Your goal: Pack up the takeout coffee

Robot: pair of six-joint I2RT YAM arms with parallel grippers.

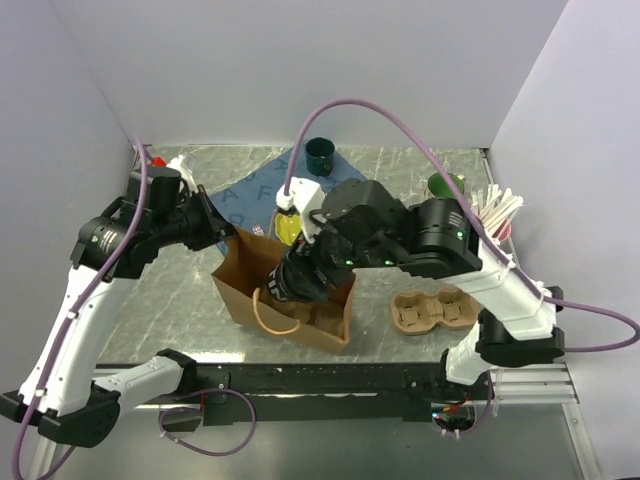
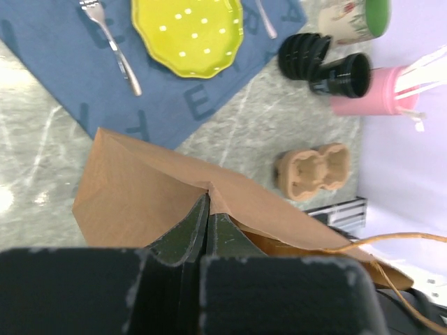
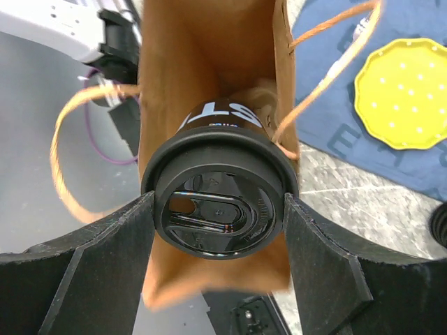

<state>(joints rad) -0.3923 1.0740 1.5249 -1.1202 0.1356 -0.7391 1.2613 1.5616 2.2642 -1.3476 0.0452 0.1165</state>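
Observation:
A black takeout coffee cup (image 3: pixel 230 150) with a round black lid and white lettering hangs in the mouth of the open brown paper bag (image 3: pixel 209 63). My right gripper (image 3: pixel 218 202) is shut on it, one finger against each side of the lid rim. In the top view this gripper (image 1: pixel 288 283) reaches down into the bag (image 1: pixel 330 325) at the table's middle. My left gripper (image 2: pixel 208 202) is shut on the bag's upper edge (image 2: pixel 140 195), pinching the paper at a fold; from above it (image 1: pixel 232 240) sits at the bag's back left corner.
A brown pulp cup carrier (image 1: pixel 432 310) lies right of the bag. A blue placemat (image 1: pixel 250 195) behind it holds a yellow plate (image 2: pixel 187 31) and a fork (image 2: pixel 112 45). A dark green mug (image 1: pixel 321 152) stands at the back. A pink holder (image 2: pixel 377 98) and an open black cup are at the right.

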